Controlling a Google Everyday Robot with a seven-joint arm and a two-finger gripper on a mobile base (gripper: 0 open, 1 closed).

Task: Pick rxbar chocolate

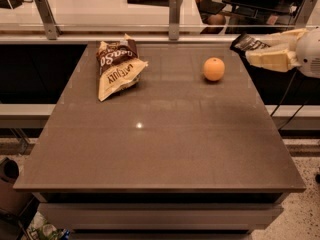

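The gripper [264, 49] is hovering over the table's [165, 149] far right edge, its fingers clamping the snack bar [246, 43] at one end. The bar is projecting leftward, off the surface. This height is giving clearance from the orange [214, 69] lying to the gripper's lower left.

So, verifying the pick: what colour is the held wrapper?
Wrapper: black, white-lettered, in the gripper right of the table; camera view.

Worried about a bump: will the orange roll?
Likely: the orange is round, loose on a smooth table. It keeps a full round shape, so probably firm. The gripper, at the table's right rear edge gripping the snack bar, is apart from it.
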